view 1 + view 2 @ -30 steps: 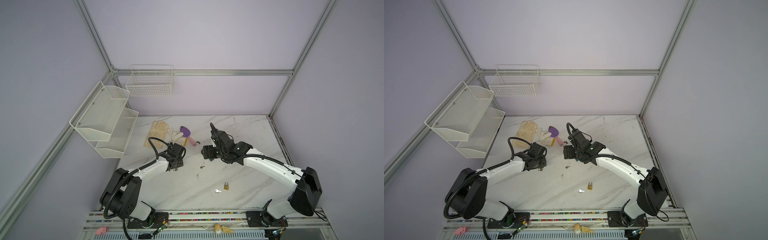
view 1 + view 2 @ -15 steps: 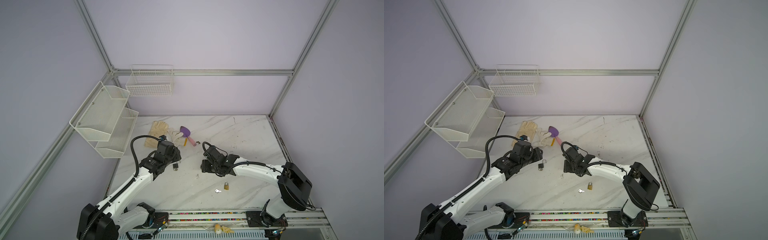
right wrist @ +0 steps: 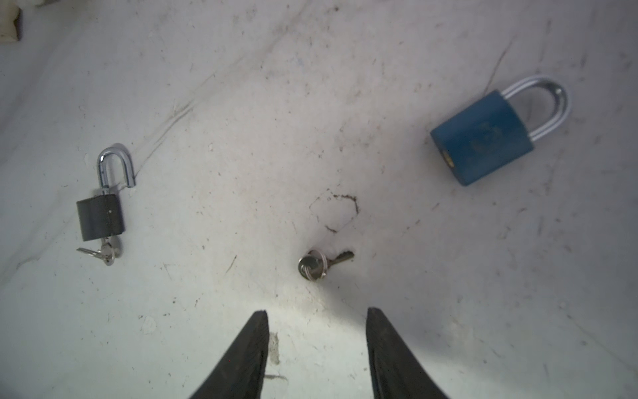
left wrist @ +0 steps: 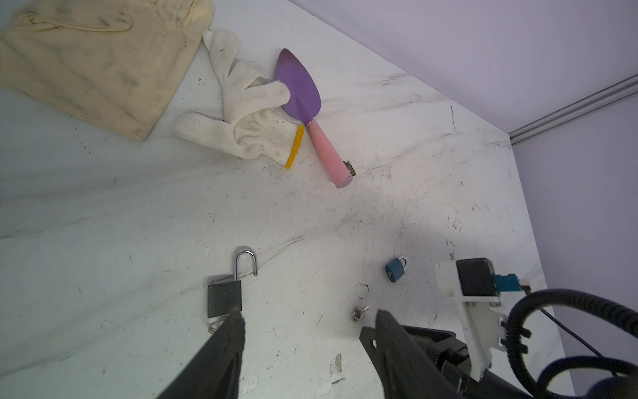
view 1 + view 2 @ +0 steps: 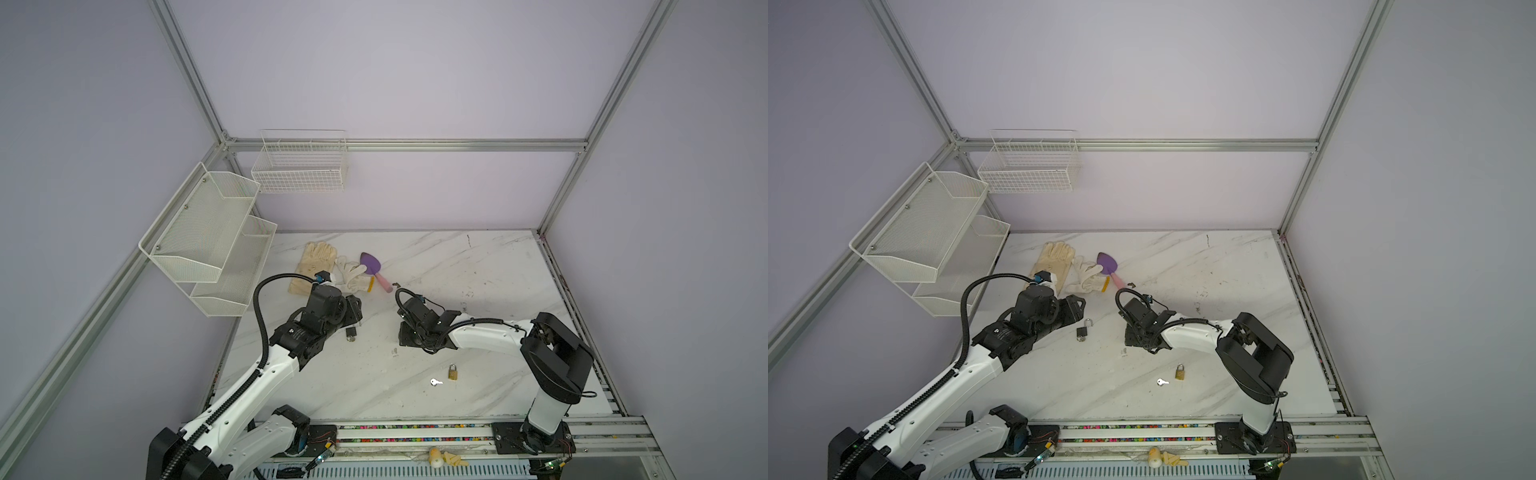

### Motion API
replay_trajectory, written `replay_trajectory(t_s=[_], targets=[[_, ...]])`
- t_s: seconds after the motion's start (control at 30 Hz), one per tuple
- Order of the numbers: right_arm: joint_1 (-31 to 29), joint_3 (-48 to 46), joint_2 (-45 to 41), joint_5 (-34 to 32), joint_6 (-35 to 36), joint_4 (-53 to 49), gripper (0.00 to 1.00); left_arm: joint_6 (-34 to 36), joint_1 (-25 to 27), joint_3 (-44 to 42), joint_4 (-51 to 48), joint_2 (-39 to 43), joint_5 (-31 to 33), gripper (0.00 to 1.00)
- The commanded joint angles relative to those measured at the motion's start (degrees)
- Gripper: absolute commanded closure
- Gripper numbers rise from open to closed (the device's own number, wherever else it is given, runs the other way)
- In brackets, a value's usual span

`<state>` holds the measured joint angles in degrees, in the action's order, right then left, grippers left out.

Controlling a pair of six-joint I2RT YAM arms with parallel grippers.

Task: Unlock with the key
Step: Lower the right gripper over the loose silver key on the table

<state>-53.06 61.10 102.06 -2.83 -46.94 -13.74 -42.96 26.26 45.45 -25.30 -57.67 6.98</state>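
Right wrist view: the right gripper point(image 3: 316, 311) hangs over the marble table point(image 3: 207, 103), jaws parted and empty. A ringed key point(image 3: 324, 263) lies just ahead of it, the shut blue padlock point(image 3: 480, 138) beyond. The left gripper point(image 4: 309, 314), likewise parted and empty, is held well above the level of the black padlock point(image 4: 224, 298), whose shackle is open.

Place: robotics lab, enclosed test cell.
Enclosure: plain lavender walls point(image 5: 395, 75) are framed by aluminium profile posts point(image 5: 200, 95).
Worktop: a scuffed marble-pattern tabletop point(image 5: 478, 270) is boxed in on three sides.
Robots: left arm point(image 5: 266, 376) and right arm point(image 5: 486, 336) are mounted on a rail point(image 5: 415, 434) at the front edge.
Wiring: exposed wiring point(image 5: 322, 444) is seen at the bases.
Fittings: mesh shelf point(image 5: 208, 232) and wire basket point(image 5: 299, 166) are fixed to the walls.
Props: tan glove point(image 5: 313, 266) and purple trowel point(image 5: 371, 262) are laid loose.
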Motion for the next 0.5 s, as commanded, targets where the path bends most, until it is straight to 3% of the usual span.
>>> replay_trajectory(t_s=[0.0, 0.47], targets=[[-0.31, 1.57, 0.7, -2.49, -0.64, 0.7, 0.56, -0.73, -0.36, -2.6, 2.67, 0.68, -0.83, 0.4], [-0.29, 4.16, 4.35, -2.44, 0.93, 0.82, 0.66, -0.55, -0.29, -2.91, 3.24, 0.1, -1.45, 0.4]])
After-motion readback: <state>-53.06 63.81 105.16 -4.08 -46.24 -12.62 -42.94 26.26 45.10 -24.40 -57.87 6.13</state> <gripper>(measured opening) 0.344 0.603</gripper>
